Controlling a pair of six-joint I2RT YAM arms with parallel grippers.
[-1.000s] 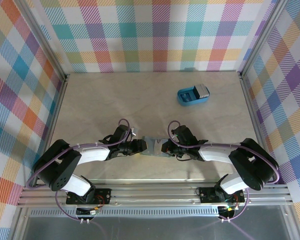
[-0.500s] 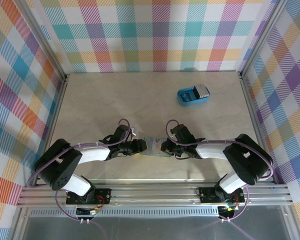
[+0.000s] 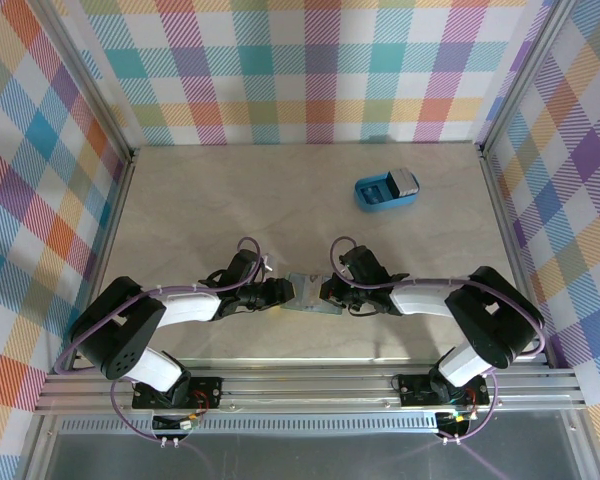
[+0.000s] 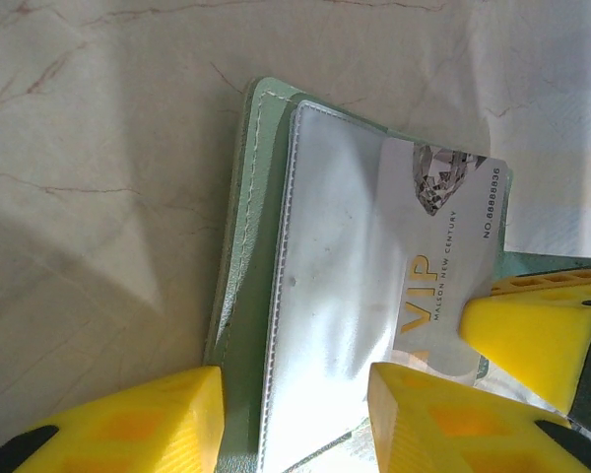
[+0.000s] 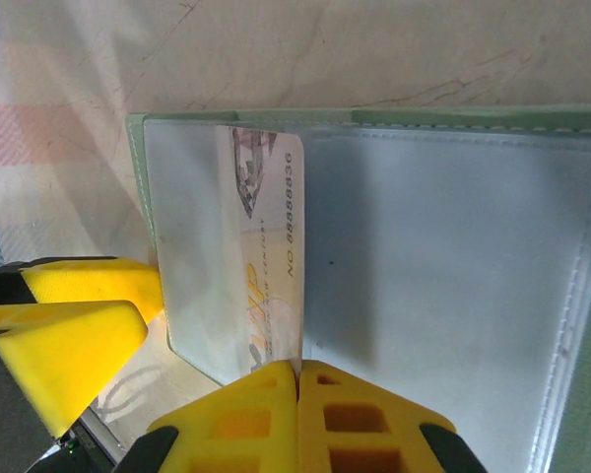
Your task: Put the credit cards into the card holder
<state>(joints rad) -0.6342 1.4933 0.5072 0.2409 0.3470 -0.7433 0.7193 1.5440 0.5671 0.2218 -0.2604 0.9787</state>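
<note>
**Credit card held against the face of the card holder**

The card holder, sage green with a clear pocket on its face, is laid flat on the table at the near centre, between the two arms. A grey-white credit card marked VIP is seen lying along one end of the clear pocket; whether it is under the film cannot be told. The right gripper is closed, its fingers pinched on the card's long edge. The left gripper is set at the holder's end with its fingers apart; whether the holder is clamped cannot be told. A blue tray stands well apart, towards the far right.
</note>
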